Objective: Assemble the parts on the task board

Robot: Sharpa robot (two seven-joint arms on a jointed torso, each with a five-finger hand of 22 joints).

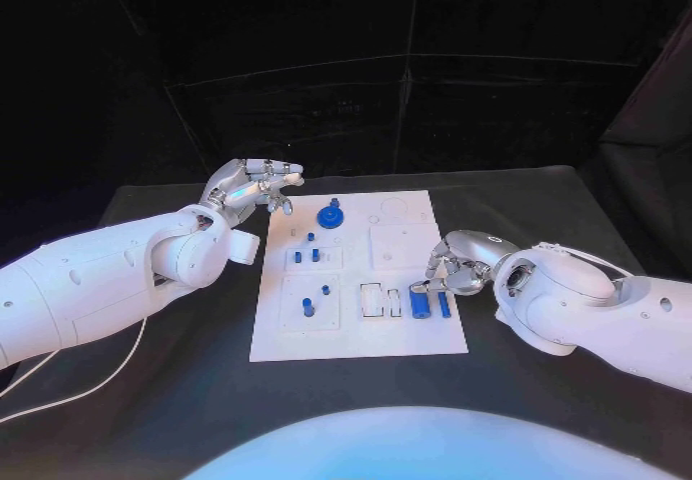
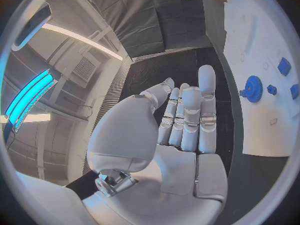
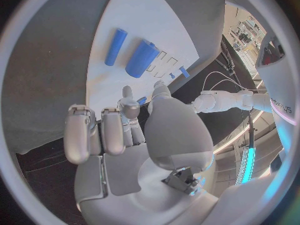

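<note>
**Hovering hands at the task board**

Covering the middle of the black table (image 1: 173, 400) lay the white task board (image 1: 418, 340). The left hand (image 1: 257, 186) hung off its far left corner, fingers pressed together, holding nothing. The right hand (image 1: 453, 268) sat at the right edge, fingers curled, empty. A thick blue cylinder (image 1: 420, 305) lay beside it, a blue gear (image 1: 332, 215) near the far edge.

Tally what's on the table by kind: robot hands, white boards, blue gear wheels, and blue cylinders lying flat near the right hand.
Robot hands: 2, left hand and right hand
White board: 1
Blue gear wheel: 1
Blue cylinders lying flat: 2, thick cylinder and thin cylinder
Total: 6
</note>
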